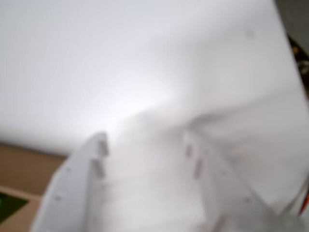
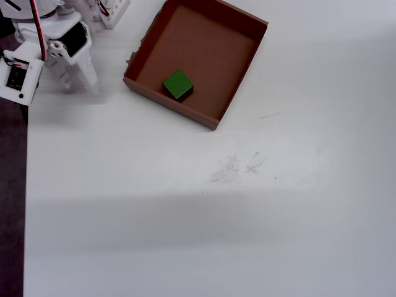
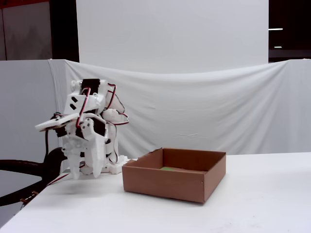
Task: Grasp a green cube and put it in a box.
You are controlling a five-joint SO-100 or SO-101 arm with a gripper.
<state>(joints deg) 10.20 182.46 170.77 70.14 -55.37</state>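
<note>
The green cube point(image 2: 178, 84) lies inside the box point(image 2: 230, 18), resting on the brown floor close to the near-left wall in the overhead view; in the fixed view we see only a sliver of green above the box's front wall point(image 3: 167, 169). We judge the placing step as done: the cube sits in the tray and nothing holds it.

The gripper point(image 2: 79, 83) hangs over the bare white table point(image 2: 185, 216), to the left of the box and clear of it in the overhead view. In the fixed view the arm is folded close to its base, with the gripper point(image 3: 85, 172) pointing down at the tabletop. The wrist view is badly blurred, but we can make out two pale fingers point(image 1: 91, 159) standing apart with only white table between them, so the pincer appears to be empty and parted. A corner of the box and a patch of green show at that view's lower left.

What remains, as we judge it, is only for the arm to settle at rest without brushing the box.

We count one green cube, one box and one arm with one gripper.
</note>
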